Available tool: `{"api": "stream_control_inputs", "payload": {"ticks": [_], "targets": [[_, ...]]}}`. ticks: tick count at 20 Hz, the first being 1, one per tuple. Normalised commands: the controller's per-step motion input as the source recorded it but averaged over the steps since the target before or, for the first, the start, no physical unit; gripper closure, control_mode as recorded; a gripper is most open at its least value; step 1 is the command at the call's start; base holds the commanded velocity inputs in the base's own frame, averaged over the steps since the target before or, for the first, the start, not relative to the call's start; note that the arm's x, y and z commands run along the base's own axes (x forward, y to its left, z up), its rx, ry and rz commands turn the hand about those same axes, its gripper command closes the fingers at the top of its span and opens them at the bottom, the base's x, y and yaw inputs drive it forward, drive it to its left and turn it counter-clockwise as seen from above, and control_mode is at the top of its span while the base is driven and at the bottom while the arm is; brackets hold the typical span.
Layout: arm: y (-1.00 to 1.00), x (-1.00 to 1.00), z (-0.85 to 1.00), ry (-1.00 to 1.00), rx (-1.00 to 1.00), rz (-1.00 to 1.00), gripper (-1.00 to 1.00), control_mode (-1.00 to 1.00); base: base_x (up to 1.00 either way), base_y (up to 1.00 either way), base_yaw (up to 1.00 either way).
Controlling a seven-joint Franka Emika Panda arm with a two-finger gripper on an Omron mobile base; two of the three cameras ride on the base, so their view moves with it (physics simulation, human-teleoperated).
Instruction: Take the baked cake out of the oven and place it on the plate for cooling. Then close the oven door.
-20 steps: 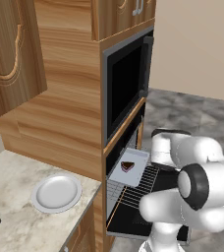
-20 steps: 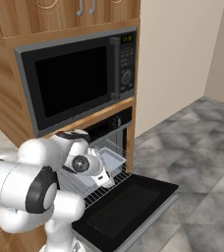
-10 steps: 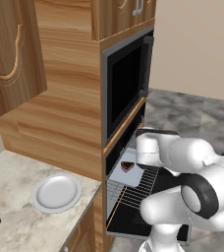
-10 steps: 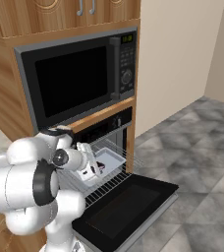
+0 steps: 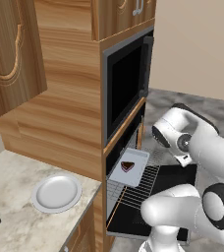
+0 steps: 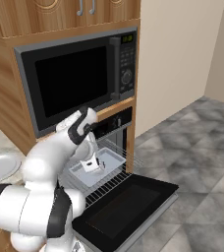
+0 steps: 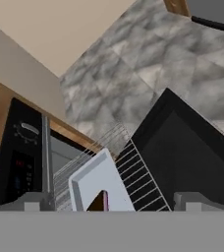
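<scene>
The baked cake (image 5: 127,166), a small dark wedge, lies on a flat grey tray (image 5: 136,158) on the pulled-out wire rack (image 5: 133,192) of the oven (image 6: 115,123). The oven door (image 6: 128,202) hangs fully down. In the hand view the cake (image 7: 100,202) shows at the bottom edge, between the fingertips. My gripper (image 6: 94,169) hovers up and back from the tray, open and holding nothing; its tips stand wide apart in the hand view (image 7: 114,204). The plate (image 5: 57,192) rests bare on the counter left of the oven.
A black microwave (image 6: 74,78) sits directly above the oven in the wooden cabinet column. The marble counter (image 5: 15,221) carries the plate. Grey tiled floor (image 6: 202,147) lies to the right of the door.
My arm has shifted, its elbow lifting up in front of the microwave, while the hand has risen and drawn back from the tray. The jaws stay open. Cake, tray and door have not moved.
</scene>
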Motion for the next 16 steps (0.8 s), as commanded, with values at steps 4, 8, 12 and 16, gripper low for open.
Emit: {"api": "stream_control_inputs", "payload": {"ticks": [4, 8, 12, 16], "targets": [[-0.14, 0.00, 1.00, 0.12, 0.00, 0.02, -1.00, -1.00, 0.00, 0.00, 0.00], [-0.14, 0.00, 1.00, 0.27, 0.00, 0.02, -1.00, -1.00, 0.00, 0.00, 0.00], [-0.04, 0.00, 1.00, 0.36, 0.00, 0.01, -1.00, -1.00, 0.00, 0.00, 0.00], [-0.01, 0.01, 0.81, 0.28, 0.00, -0.02, -1.00, -1.00, 0.00, 0.00, 0.00]]}}
